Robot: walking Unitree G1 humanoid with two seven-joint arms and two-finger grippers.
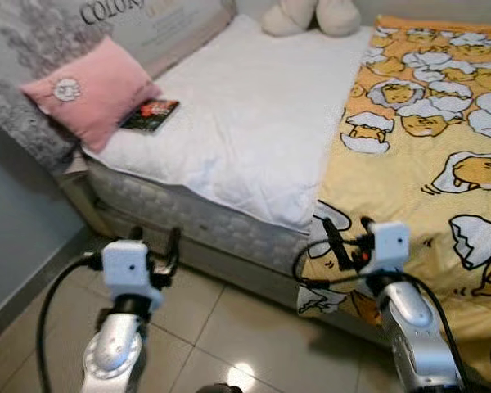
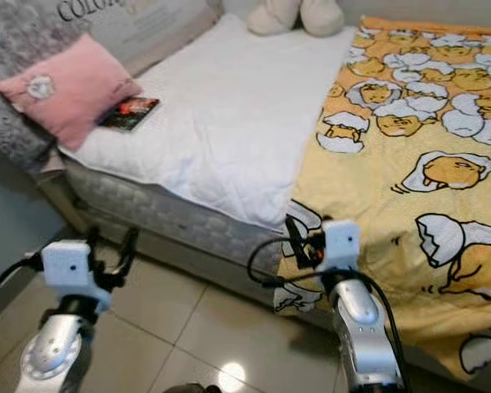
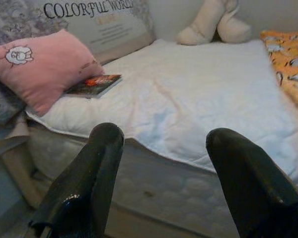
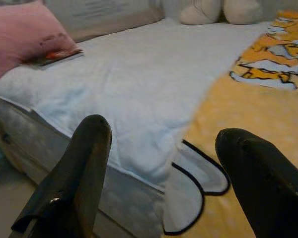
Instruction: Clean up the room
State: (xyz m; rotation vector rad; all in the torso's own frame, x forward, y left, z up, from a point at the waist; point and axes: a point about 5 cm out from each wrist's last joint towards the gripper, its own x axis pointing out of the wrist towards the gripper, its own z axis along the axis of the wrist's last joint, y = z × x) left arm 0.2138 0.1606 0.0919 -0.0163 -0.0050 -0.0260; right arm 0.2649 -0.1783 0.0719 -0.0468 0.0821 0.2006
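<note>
Both the left gripper [image 3: 161,183] and right gripper [image 4: 164,183] hover wide open and empty before the white quilted bed [image 1: 254,123]. A dark red-covered book [image 1: 150,114] lies beside the pink square pillow [image 1: 90,86]

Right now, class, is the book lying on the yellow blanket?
No: the book lies on the white sheet beside the pink pillow.

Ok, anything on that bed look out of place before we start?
Yes: a book lies on the white mattress pad, partly tucked under the pink pillow. The yellow blanket covers only one side of the bed, its corner hanging over the edge.
</note>
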